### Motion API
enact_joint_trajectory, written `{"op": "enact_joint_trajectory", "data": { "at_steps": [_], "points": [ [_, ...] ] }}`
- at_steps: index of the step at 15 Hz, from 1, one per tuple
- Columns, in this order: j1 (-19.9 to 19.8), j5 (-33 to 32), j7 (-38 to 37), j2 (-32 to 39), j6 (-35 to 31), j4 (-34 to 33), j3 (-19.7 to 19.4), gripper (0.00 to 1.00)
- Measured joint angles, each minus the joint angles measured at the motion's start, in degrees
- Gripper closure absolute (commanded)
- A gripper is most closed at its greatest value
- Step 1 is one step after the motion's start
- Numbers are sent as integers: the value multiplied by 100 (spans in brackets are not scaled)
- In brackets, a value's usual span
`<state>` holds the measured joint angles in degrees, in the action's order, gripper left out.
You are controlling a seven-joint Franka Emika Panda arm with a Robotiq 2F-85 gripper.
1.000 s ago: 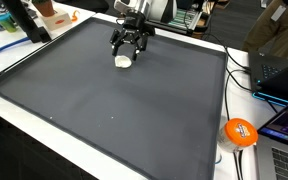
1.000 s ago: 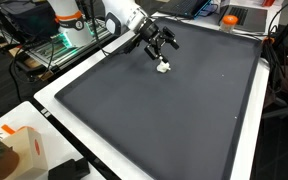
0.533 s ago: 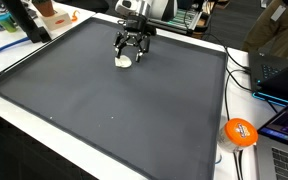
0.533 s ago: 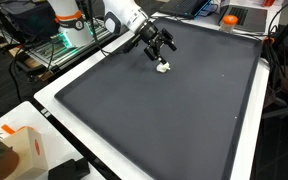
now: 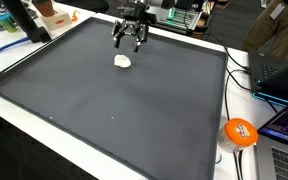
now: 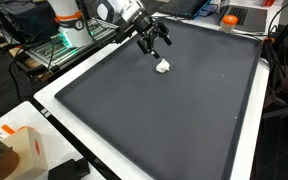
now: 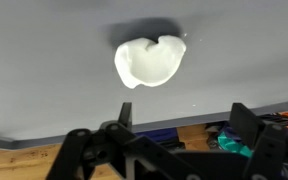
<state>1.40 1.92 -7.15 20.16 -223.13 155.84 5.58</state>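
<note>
A dark grey mat (image 5: pixel 134 110) covers the white worktop (image 5: pixel 24 116). A white lump (image 5: pixel 123 61) lies on the mat near the robot's end. The fingers (image 7: pixel 262 140) hang above it, spread wide and gripping nothing, clear of the lump.

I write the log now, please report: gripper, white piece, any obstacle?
Gripper open, empty, hovering. White lump lies on the grey mat, untouched. Nothing between gripper and lump.
</note>
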Motion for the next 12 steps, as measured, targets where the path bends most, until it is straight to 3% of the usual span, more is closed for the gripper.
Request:
{"op": "enact_joint_trajectory", "data": {
  "at_steps": [4,6,8,9,12],
  "points": [
    [66,228,-21,-1109,1650,105,-2,0],
    [195,829,311,-1603,2557,119,-43,0],
    [336,1715,1147,-2094,3501,144,-214,0],
    [246,1861,1494,-2285,3959,110,-307,0],
    [-912,589,1145,-2877,5263,90,-4,0]
  ]
}}
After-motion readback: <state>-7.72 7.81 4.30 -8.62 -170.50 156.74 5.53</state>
